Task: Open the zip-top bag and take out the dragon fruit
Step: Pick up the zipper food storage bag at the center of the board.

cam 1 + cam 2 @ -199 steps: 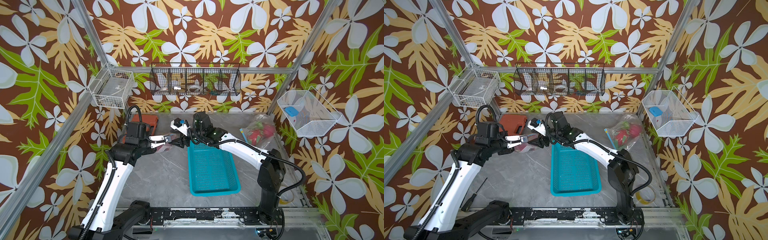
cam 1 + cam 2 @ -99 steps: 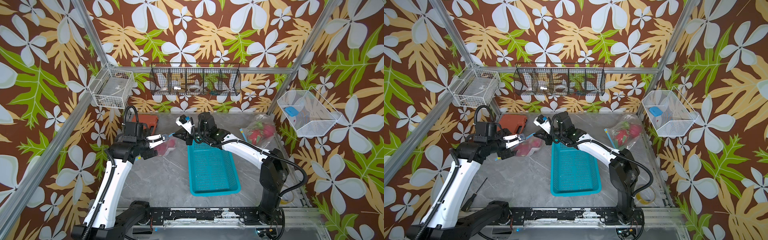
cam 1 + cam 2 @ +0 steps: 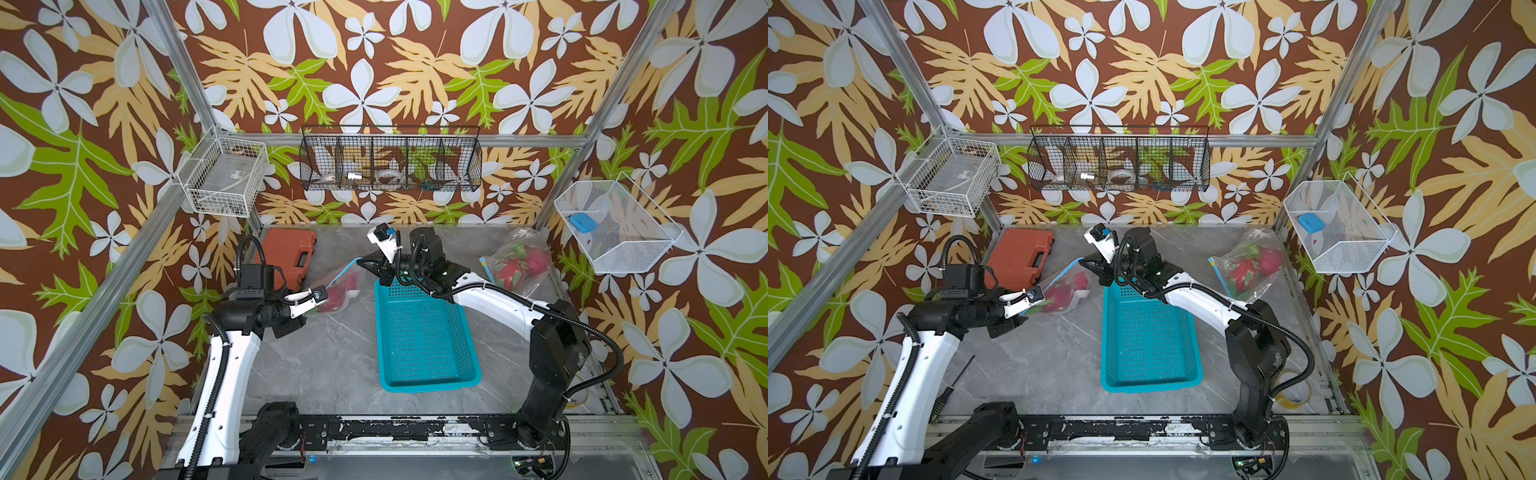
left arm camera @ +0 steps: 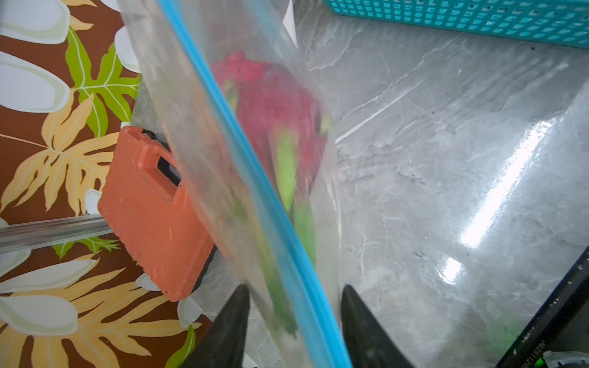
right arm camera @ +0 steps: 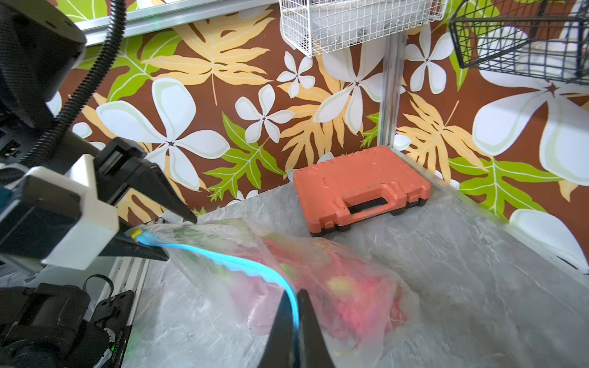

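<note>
A clear zip-top bag (image 3: 343, 286) (image 3: 1067, 284) lies left of the teal basket, with a magenta, green-scaled dragon fruit (image 3: 336, 300) (image 4: 280, 118) (image 5: 334, 286) inside. Its blue zip strip (image 4: 255, 159) (image 5: 223, 258) is stretched between my grippers. My right gripper (image 3: 360, 262) (image 3: 1084, 262) (image 5: 296, 294) is shut on one end of the strip and holds it off the table. At the other end my left gripper (image 3: 319, 305) (image 4: 294, 293) (image 5: 180, 237) straddles the strip, jaws apart, with a gap on either side. A yellow slider (image 5: 136, 232) sits at that end.
The teal basket (image 3: 428, 384) stands mid-table under the right arm. An orange tool case (image 3: 289, 253) lies at the back left. A second bag of dragon fruit (image 3: 515, 266) is at the back right. Wire baskets hang on the walls. A tape roll (image 3: 1289, 392) lies front right.
The right gripper shut on the zip strip and drew it back. The left gripper let go, spread wide, then narrowed around the bag's other end. The bag stretched out between them.
</note>
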